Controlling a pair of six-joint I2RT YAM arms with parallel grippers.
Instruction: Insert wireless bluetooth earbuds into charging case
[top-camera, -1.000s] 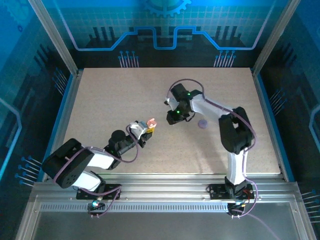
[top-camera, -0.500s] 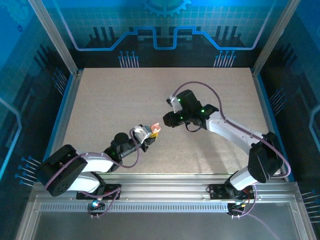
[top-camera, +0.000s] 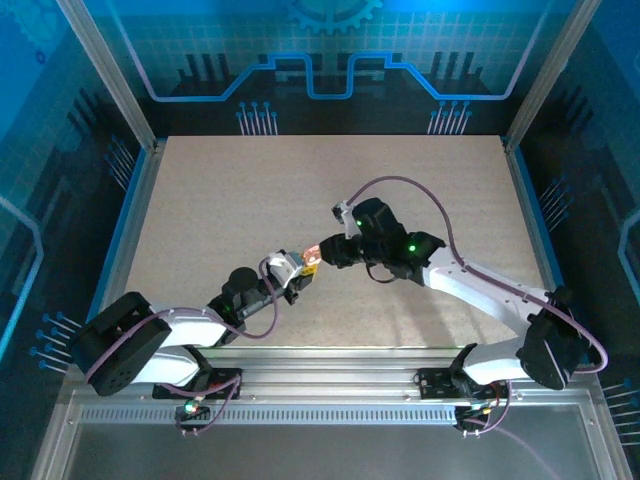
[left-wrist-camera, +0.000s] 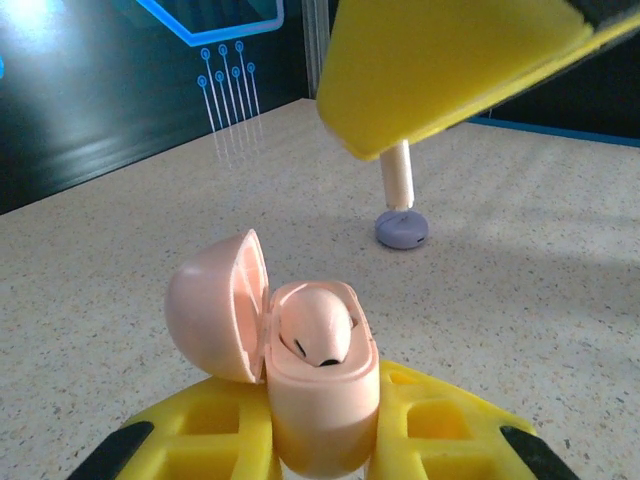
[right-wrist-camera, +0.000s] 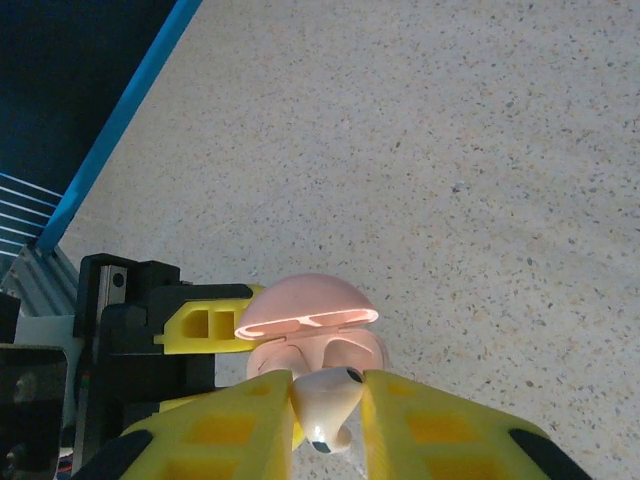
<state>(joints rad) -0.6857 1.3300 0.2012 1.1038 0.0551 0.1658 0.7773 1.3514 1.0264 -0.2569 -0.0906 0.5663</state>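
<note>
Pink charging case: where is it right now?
In the left wrist view the pink case stands open in the left hand near the middle of the table; the right hand holds a pale earbud close by.

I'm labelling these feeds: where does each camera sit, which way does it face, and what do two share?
Top external: above and behind the bases, looking down on the table; both arms show, left gripper close to right gripper.
Left wrist: on the left wrist, facing forward over its fingers at the open pink case they clamp.
Right wrist: on the right wrist, facing down between its fingers at the pale earbud they pinch.
Shared: both wrist views show the pink case and that earbud.
</note>
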